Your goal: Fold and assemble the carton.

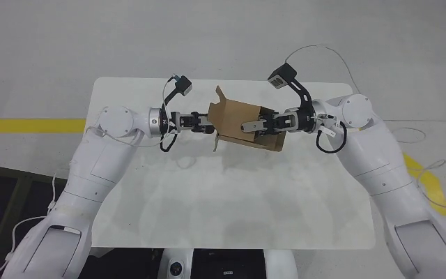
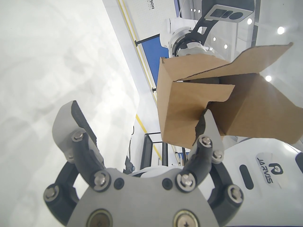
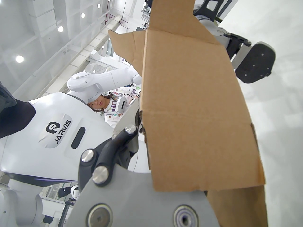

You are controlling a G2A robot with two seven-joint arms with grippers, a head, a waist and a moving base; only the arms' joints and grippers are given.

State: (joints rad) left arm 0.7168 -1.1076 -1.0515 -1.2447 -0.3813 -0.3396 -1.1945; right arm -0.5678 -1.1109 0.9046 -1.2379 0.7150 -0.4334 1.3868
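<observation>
The rounded white tabletop (image 1: 230, 209) stretches beneath both arms. Above its far half, the brown cardboard carton (image 1: 240, 118) hangs in the air between them, partly erected, its end flaps loose and splayed. The left gripper (image 2: 140, 107) meets the carton's left end with fingers spread wide. One fingertip (image 2: 209, 124) touches the edge of a lower flap, and the other stands well apart from the cardboard. The right gripper (image 1: 252, 126) comes in from the right end and pinches a carton wall. One finger lies along the panel's face, and its partner is hidden behind it. Past the tabletop's far edge lies pale grey floor (image 1: 209, 35), with a yellow stripe (image 1: 42, 125) out to the left.
</observation>
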